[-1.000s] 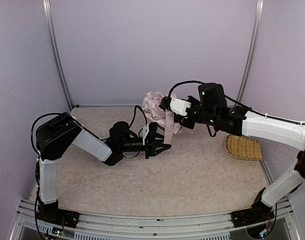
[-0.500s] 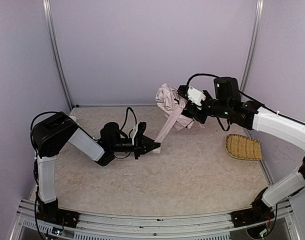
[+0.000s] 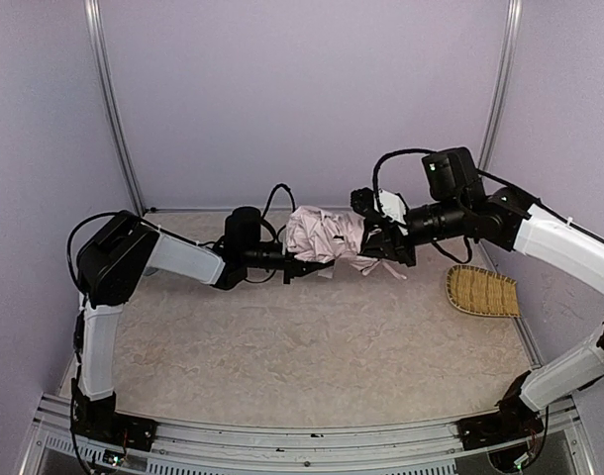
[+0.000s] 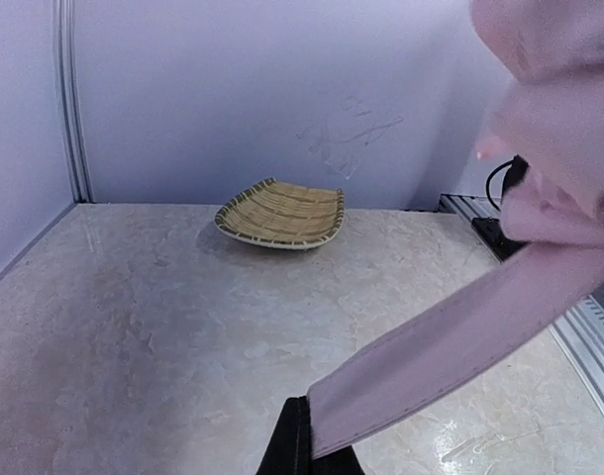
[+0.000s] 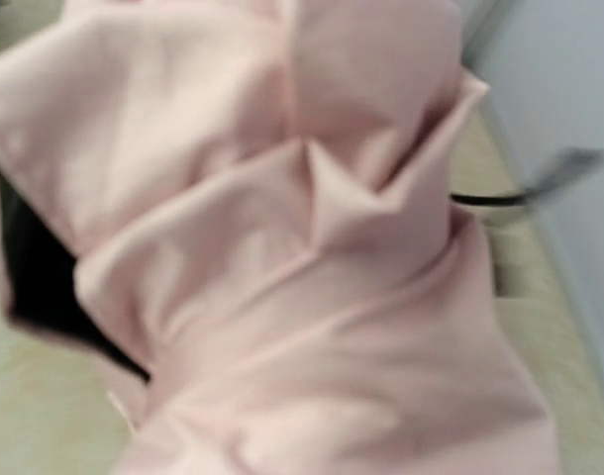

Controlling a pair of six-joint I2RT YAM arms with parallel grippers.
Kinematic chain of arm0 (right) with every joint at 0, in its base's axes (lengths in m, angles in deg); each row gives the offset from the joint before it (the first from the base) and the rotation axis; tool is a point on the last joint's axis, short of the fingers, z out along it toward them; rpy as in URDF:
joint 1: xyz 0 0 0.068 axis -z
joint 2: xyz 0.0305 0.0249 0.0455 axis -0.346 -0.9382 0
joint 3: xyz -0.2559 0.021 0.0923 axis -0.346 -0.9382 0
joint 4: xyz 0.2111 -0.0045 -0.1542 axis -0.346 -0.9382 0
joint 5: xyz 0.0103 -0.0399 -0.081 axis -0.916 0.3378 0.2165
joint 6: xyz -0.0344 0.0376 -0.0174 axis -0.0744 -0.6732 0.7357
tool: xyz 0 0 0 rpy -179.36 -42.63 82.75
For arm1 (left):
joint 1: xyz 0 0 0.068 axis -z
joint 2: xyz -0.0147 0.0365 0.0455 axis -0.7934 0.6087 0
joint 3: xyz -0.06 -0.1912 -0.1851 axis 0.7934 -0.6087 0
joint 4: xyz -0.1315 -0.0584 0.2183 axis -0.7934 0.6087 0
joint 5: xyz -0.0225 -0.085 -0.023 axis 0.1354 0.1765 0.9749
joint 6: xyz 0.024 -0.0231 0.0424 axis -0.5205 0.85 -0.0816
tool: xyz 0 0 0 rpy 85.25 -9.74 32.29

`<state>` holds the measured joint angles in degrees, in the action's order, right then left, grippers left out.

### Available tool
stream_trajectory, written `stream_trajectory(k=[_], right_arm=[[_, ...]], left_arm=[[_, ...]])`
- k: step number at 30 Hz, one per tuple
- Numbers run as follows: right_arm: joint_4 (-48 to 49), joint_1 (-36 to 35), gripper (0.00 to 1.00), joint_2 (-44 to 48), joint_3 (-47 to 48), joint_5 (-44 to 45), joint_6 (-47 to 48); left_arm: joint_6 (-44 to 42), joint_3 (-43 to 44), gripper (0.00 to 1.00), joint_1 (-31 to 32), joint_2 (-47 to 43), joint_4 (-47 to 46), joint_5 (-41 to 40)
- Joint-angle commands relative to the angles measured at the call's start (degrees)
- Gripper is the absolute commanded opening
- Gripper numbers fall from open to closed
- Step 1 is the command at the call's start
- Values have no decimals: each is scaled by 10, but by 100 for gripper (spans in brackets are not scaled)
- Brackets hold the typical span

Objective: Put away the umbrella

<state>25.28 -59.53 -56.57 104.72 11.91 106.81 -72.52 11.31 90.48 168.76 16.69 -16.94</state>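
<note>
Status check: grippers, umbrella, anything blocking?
Both shut: left gripper on strap, right gripper on umbrella. Fabric bunched, held aloft. Only the mat, off right, clear of it.

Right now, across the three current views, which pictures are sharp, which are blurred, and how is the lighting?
Top external: sharp and evenly lit, with only faint shadows on the table. Left wrist: the woven tray is crisp, while the umbrella looms soft at the right edge. Right wrist: blurred throughout, with pink umbrella fabric filling nearly the whole frame.
</note>
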Motion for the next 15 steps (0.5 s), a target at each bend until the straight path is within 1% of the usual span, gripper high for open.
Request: stream_trajectory(k=[1,3,6,9,11,15], right_arm=[[-94,-80,0,29,34,-118,22],[-133,-106,0,15,25,-97,8],[-157,-139,0,-3,-13,-71,-18],[-134,-152,0,-19,-81,-57,-54],[-106,-159,0,-40,-125,-33,-75],[-74,-197,0,-122,-175,76,-95]], left_arm=[[76,32,0,-62,8,78,-32],[68,48,0,-72,-6,76,-41],[6,101,0,-78,-15,131,-51],[-55,147,0,-78,-23,179,-69],[-77,162,0,-78,-31,189,-86],[-93,168,0,-77,-48,184,-78]])
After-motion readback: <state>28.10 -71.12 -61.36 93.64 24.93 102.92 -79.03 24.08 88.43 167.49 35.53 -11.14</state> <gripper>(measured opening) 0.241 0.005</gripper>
